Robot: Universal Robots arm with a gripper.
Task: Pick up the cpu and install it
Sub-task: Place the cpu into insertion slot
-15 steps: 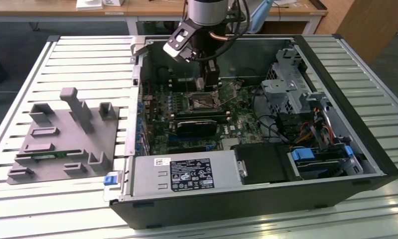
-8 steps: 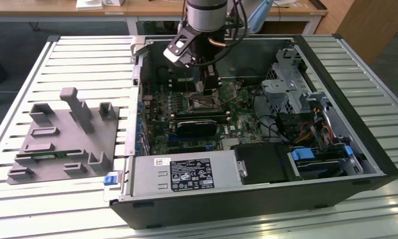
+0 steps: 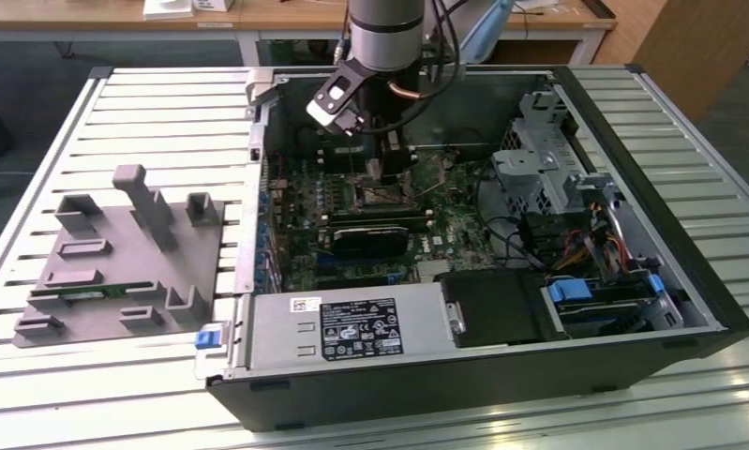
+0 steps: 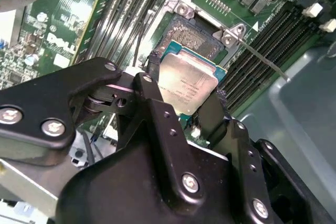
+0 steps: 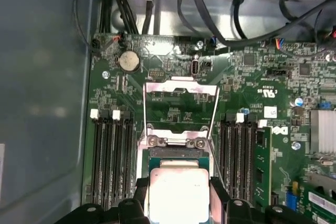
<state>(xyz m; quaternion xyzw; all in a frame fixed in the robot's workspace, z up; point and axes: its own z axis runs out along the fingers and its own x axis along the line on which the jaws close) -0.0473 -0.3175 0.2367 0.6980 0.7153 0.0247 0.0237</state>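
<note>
cpu (image 4: 189, 90) is in the gripper (image 4: 186, 81), held flat w/ the silver top up, just over the open socket (image 4: 197, 35) on the motherboard (image 5: 247, 77), inside the pc case (image 3: 474, 375). Fingers (image 4: 210, 116) are closed onto two opposite edges of the chip, so the opening is only as wide as the chip itself. I think the edge grip makes sense, bc the underside must be free to meet the contacts.

In the second wrist view a bare part of the socket shows beyond the chip, so I judge it is not seated yet. If it already touches the frame, I cannot tell.

Load plate (image 5: 181, 85) stands flipped up and the thin lever (image 4: 262, 59) is swung out to the side, prob. so the chip can go straight down. Memory slots (image 5: 110, 150) run on both sides of the socket, near the fingers, so little room there.

In the exterior view the arm (image 3: 387, 28) reaches down into the case. A grey parts holder (image 3: 112, 272) lies on the table (image 3: 674, 103) at the exterior view's left, well apart.
</note>
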